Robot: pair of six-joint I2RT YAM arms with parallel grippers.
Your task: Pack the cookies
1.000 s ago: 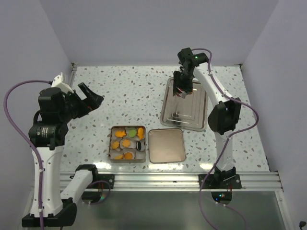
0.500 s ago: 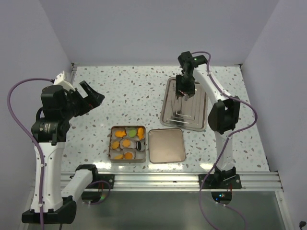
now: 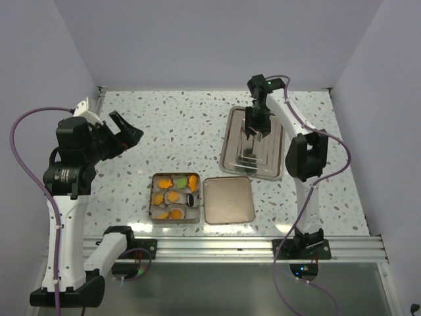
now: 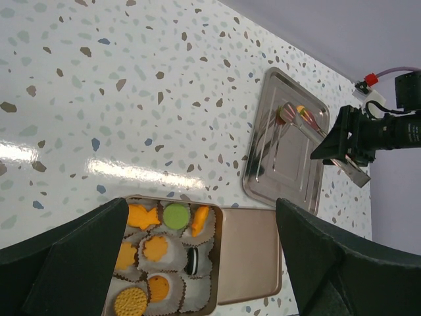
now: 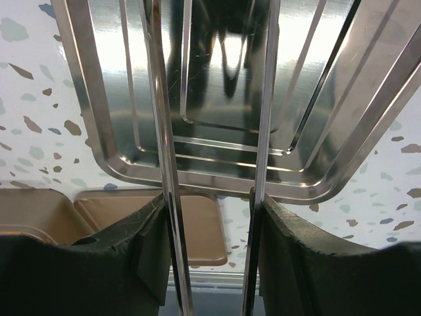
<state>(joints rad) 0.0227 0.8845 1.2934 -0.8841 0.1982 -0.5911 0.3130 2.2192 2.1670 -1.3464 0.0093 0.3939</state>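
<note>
Cookies [image 3: 174, 196] in tin [image 3: 175, 221] (tongs [image 5: 166, 164] apparently gripped).

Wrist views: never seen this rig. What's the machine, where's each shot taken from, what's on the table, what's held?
Two robot arms are bolted at the near edge of a table. The wide picture comes from a fixed camera above and behind them. The other two come from a camera on each wrist, so the dark shapes at the bottom are that arm's own fingers. On the table: an open tin of cookies, its lid beside it, and a steel tray. The left gripper hangs open in the air, holding nothing. The right gripper, over the tray, is shut on metal tongs: the two bright strips in its wrist view.
</note>
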